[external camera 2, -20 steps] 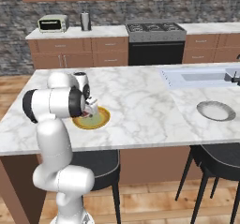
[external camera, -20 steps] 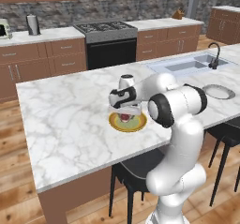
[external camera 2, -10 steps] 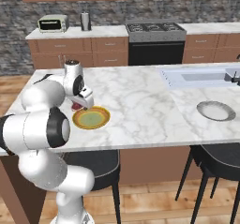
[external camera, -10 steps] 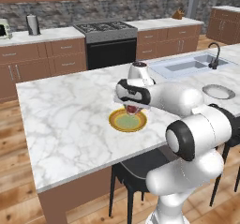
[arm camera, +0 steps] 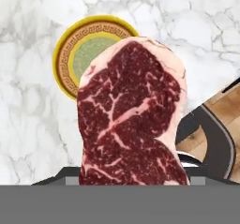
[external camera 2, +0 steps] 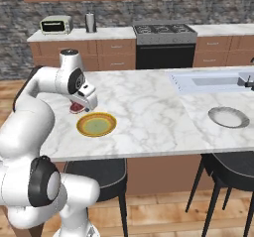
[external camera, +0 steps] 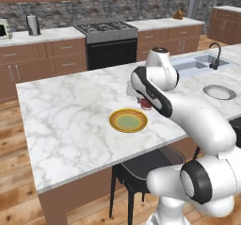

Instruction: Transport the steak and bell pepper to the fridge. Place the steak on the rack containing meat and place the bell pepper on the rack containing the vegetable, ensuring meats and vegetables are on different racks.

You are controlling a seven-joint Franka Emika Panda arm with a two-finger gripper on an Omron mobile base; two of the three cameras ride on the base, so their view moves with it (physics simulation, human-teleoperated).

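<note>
My gripper (external camera: 142, 100) is shut on the steak (external camera: 147, 105), a flat dark red slab with a pale fatty edge. It hangs just above the marble island counter (external camera: 70, 111), beside the far right rim of a yellow plate (external camera: 128, 120). From the right base the steak (external camera 2: 76, 107) peeks out under the hand (external camera 2: 82, 101), to the left of the plate (external camera 2: 96, 124). The hand view has the steak (arm camera: 131, 120) close up, covering the fingertips, with the plate (arm camera: 89, 49) behind it. The bell pepper and the fridge with its racks are out of view.
A sink (external camera 2: 213, 80) is set into the counter's far right, with a round grey dish (external camera 2: 228, 117) nearer. Black stools (external camera 2: 94, 174) stand under the counter's front edge. A stove (external camera: 106, 28) and wooden cabinets line the back wall.
The arm has swung round and carried the steak from over the yellow plate to just off its rim, rightward in the left base view. The plate stays where it was.
</note>
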